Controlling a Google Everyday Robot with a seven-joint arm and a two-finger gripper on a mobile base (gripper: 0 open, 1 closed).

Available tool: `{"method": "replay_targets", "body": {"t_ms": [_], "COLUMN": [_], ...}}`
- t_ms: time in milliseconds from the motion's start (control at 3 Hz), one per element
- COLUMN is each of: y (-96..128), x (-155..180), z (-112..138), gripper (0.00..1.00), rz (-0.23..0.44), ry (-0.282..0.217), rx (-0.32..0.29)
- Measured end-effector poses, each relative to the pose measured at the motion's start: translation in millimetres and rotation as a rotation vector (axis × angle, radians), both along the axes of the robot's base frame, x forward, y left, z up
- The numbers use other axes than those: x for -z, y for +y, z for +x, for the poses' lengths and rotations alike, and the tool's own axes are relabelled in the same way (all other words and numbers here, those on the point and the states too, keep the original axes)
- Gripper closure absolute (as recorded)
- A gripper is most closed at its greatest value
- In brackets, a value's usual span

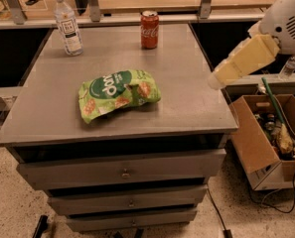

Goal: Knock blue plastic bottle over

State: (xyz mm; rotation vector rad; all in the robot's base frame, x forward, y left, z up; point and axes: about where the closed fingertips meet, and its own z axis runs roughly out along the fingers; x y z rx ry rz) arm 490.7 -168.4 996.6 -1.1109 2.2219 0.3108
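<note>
Blue plastic bottle (67, 26) near far-left corner; hand (216, 78) past right edge.

The arm (246, 58) comes in from the upper right, its white joint (286, 16) high beyond the right edge of the grey cabinet (196, 108). Its cream finger slopes down-left, and the gripper (215, 79) hangs at that right edge, above the top.
</note>
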Motion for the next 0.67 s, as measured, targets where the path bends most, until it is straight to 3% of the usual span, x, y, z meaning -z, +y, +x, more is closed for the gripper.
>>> {"method": "replay_targets", "body": {"t_ms": [333, 667], "y": [18.8, 31.1], "x": [10.1, 19.6], "z": [14.0, 34.5], "gripper": [0.0, 0.0], "rz": [0.116, 0.248], "ry": [0.037, 0.03], "rx": [0.075, 0.114]}}
